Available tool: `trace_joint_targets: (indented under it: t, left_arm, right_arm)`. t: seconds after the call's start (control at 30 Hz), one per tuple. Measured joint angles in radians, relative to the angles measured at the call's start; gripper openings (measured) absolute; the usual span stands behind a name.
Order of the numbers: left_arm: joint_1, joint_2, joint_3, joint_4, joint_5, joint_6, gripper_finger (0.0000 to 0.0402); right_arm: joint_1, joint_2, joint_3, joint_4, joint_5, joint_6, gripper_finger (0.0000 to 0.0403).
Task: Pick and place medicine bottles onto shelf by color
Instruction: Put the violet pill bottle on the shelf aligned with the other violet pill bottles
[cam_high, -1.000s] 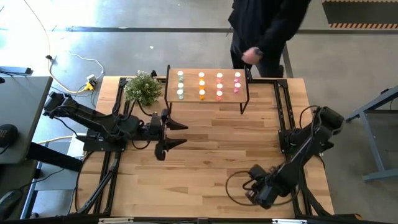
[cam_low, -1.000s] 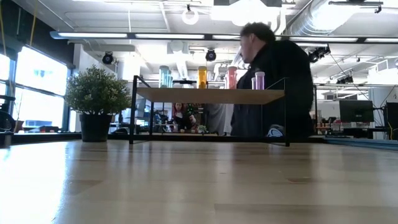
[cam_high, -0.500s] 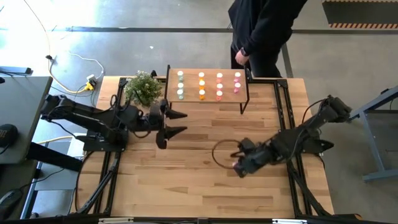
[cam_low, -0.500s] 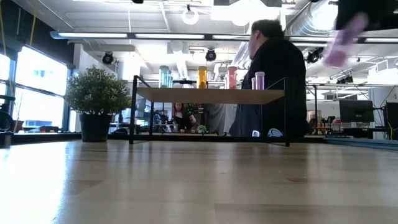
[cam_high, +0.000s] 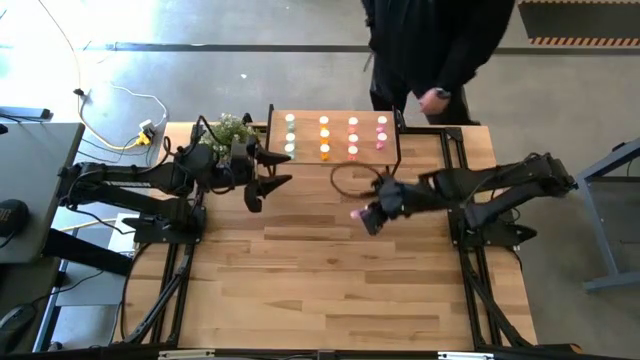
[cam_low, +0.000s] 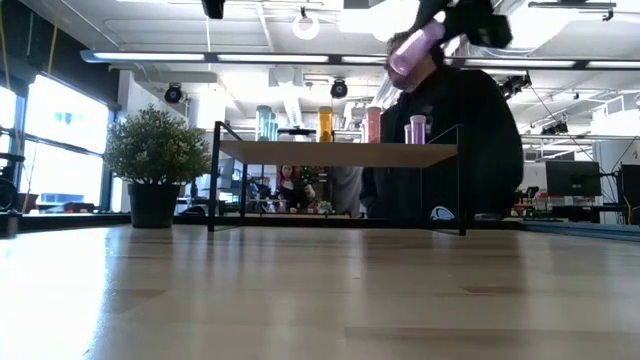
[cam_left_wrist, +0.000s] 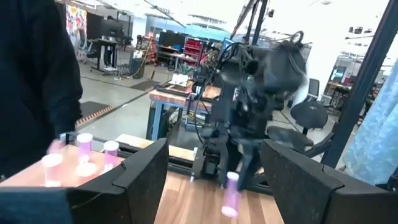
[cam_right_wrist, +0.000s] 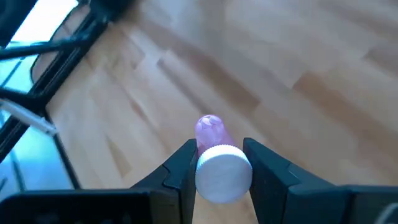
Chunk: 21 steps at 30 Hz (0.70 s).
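Sitting clamped between the right claw (cam_right_wrist: 217, 163) fingers: pink bottle (cam_right_wrist: 214, 158).

from my station i see the large slatted light-wood tabletop (cam_high: 320, 290) filling the middle of the high view. a small bushy green plant in a black pot (cam_high: 228, 135) stands near its far left corner, and it shows again at the left in the low view (cam_low: 155, 165). a person in dark clothing (cam_high: 430, 45) stands just beyond the table's far edge. a yellow plug with white cable (cam_high: 147, 128) lies on the grey floor to the left.
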Motion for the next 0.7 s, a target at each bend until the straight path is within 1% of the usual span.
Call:
trace_joint_targets:
  t: [0.2, 0.27, 0.37, 0.5, 0.7]
  left_arm:
    - [0.056, -0.005, 0.0, -0.019, 0.064, -0.002, 0.0243]
    - [0.068, -0.006, 0.0, -0.021, 0.077, -0.004, 0.0243]
    - [0.084, -0.006, 0.0, -0.037, 0.089, -0.011, 0.0243]
    - [0.098, -0.006, 0.0, -0.05, 0.091, -0.011, 0.0243]
    - [0.099, -0.005, 0.0, -0.05, 0.091, 0.0, 0.0243]
  right_arm:
    - [-0.145, 0.004, 0.121, -0.147, -0.004, -0.141, 0.0103]
    - [-0.192, 0.004, 0.165, -0.221, -0.005, -0.191, 0.0103]
    - [-0.261, 0.004, 0.223, -0.28, -0.009, -0.281, 0.0103]
    - [-0.365, 0.004, 0.281, -0.332, -0.042, -0.419, 0.0103]
    - [-0.52, 0.024, 0.332, -0.404, -0.126, -0.626, 0.0103]
